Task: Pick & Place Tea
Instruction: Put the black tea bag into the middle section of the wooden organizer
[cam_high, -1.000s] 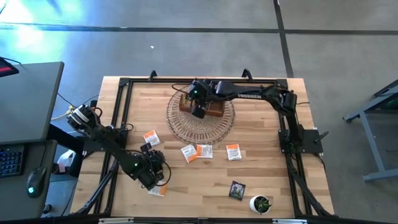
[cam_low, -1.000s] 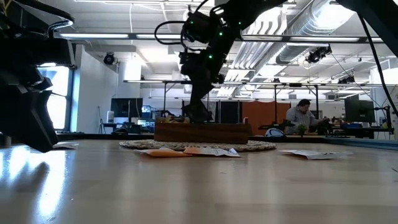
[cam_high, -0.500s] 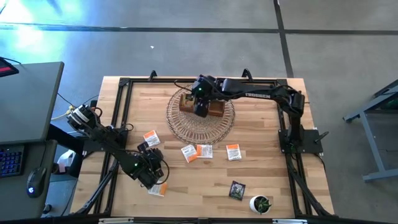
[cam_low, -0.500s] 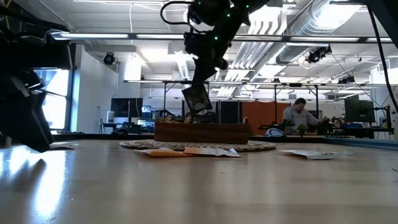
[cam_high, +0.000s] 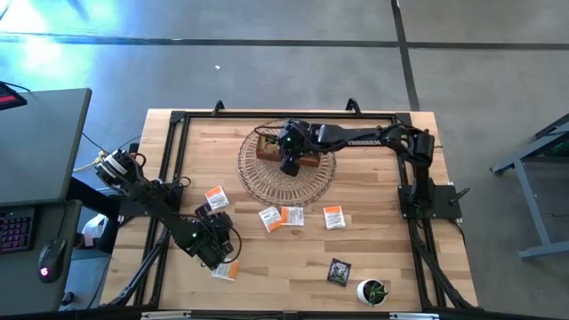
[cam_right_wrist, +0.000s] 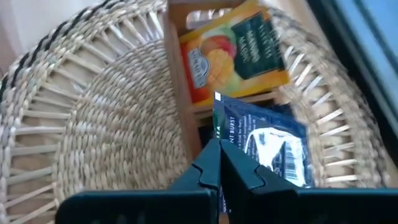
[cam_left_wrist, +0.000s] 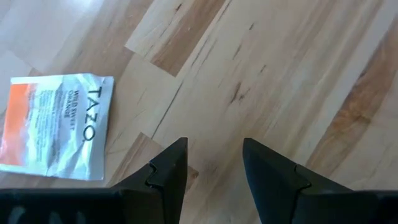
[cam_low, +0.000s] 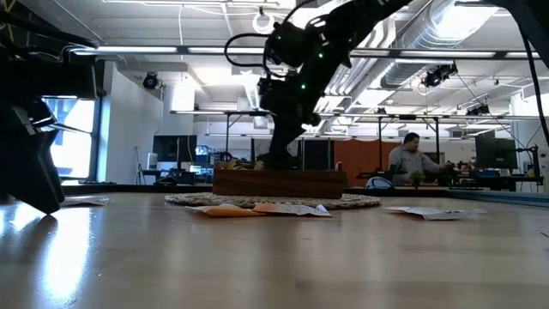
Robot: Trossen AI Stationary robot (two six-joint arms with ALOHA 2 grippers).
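Woven straw mat (cam_high: 286,173) is the landmark here, a round wicker disc lying on the far half of the wooden table (cam_high: 373,240). On the mat's far part stands the wooden tray (cam_high: 307,157), seen in the low view as a low brown box (cam_low: 279,182). The right gripper (cam_high: 290,163) hangs over the tray, its arm reaching in from the right-hand side of the mat. In the right wrist view its fingers (cam_right_wrist: 208,165) are pinched together on the edge of a blue sachet (cam_right_wrist: 264,142), which sits in a tray compartment; the neighbouring compartment holds a yellow-red sachet with a dark green panel (cam_right_wrist: 233,53).

The rest of the tea lies on bare table on the near side of the mat. Two white-and-orange sachets (cam_high: 282,217) lie touching each other just near of the mat's rim, and another white-and-orange one (cam_high: 333,217) lies to their right. A further white-and-orange sachet (cam_high: 216,197) is off the mat's near-left side. A black sachet (cam_high: 339,271) lies well nearer still, close to the small potted plant (cam_high: 372,291) at the near-right corner.

The left gripper (cam_high: 216,244) is low over the table, well to the near-left of the mat, with its fingers (cam_left_wrist: 168,174) spread apart and nothing between them. A white-and-orange Tazo sachet (cam_left_wrist: 56,124) lies flat on the wood just beside it.

A person (cam_low: 410,163) sits in the room beyond the table.
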